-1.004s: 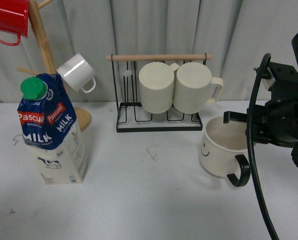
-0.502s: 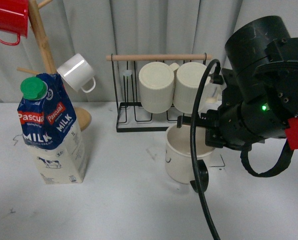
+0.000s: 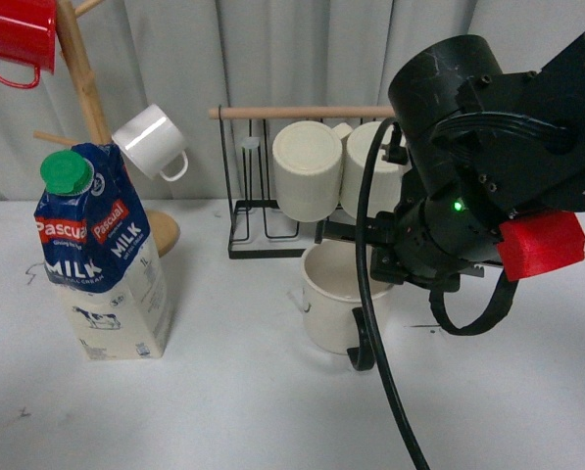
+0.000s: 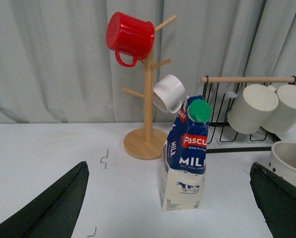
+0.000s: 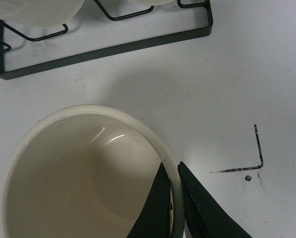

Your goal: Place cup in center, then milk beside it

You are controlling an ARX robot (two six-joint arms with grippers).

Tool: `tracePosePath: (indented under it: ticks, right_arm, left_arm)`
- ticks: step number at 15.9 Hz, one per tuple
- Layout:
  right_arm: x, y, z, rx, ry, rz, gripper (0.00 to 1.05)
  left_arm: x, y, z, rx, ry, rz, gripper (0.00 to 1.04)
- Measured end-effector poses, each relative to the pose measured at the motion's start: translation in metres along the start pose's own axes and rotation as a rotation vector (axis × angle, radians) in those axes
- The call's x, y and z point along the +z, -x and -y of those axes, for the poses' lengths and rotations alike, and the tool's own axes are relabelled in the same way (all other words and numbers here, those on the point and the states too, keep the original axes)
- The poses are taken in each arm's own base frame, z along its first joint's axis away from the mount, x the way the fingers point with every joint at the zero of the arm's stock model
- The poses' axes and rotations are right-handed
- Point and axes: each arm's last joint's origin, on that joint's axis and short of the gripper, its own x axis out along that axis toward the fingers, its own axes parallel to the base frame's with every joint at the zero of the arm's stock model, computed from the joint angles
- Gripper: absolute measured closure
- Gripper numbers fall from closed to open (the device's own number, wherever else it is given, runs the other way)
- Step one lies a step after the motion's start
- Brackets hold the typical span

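The cup [image 3: 333, 304], a wide cream mug with a black handle, is in the middle of the white table in front of the black rack. My right gripper [image 3: 370, 259] is shut on its rim; in the right wrist view one finger is inside the cup [image 5: 83, 183] and one outside, at the gripper [image 5: 175, 196]. A black corner mark of the center [image 5: 257, 161] lies just beside the cup. The milk [image 3: 101, 255] stands upright at the left, also in the left wrist view [image 4: 187, 156]. My left gripper [image 4: 170, 198] is open and empty, short of the carton.
A black wire rack [image 3: 312, 245] with two ribbed cream mugs [image 3: 307, 168] stands right behind the cup. A wooden mug tree [image 3: 81, 78] with a red mug [image 3: 18, 34] and a small white mug [image 3: 153, 142] stands behind the milk.
My right arm has carried the cup leftward from the table's right side to the middle, in front of the rack. The milk and left gripper have not moved.
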Motion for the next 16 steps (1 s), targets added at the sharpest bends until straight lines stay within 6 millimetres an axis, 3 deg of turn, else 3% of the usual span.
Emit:
tracePosePath:
  ticks: [5, 9, 12, 14, 16]
  right_arm:
    - [0.003, -0.004, 0.000, 0.005, -0.006, 0.014, 1.01]
    - [0.006, 0.000, 0.006, 0.033, -0.016, 0.016, 0.59]
    - [0.019, 0.024, 0.001, 0.136, -0.024, 0.083, 0.28]
    - [0.029, 0.062, 0.002, 0.264, -0.028, 0.198, 0.06]
    - [0.033, 0.100, 0.014, 0.378, -0.033, 0.299, 0.07]
  left_arm:
    - [0.000, 0.000, 0.000, 0.000, 0.000, 0.000, 0.07]
    - [0.000, 0.000, 0.000, 0.000, 0.000, 0.000, 0.07]
    - [0.000, 0.000, 0.000, 0.000, 0.000, 0.000, 0.07]
    - [0.000, 0.000, 0.000, 0.000, 0.000, 0.000, 0.07]
    - [0.000, 0.000, 0.000, 0.000, 0.000, -0.001, 0.07]
